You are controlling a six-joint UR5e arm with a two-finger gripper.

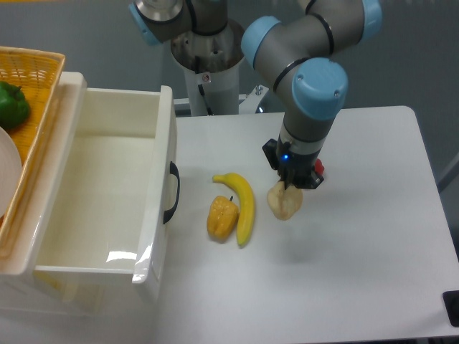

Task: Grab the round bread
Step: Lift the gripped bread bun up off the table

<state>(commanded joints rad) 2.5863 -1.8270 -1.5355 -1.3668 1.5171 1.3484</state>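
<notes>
The round bread (285, 202), a pale beige lumpy bun, hangs above the white table (358, 272) with a faint shadow below it. My gripper (290, 188) points straight down and is shut on the bun's top. Its fingertips are mostly hidden by the wrist and the bun. The bun hangs just right of the banana (242, 205).
An orange-yellow bell pepper (221, 217) lies left of the banana. A red object (318, 168) peeks out behind the gripper. A large white bin (115, 186) with a black handle fills the left side. Beside it stands a wicker basket (29, 79) holding a green pepper (13, 104).
</notes>
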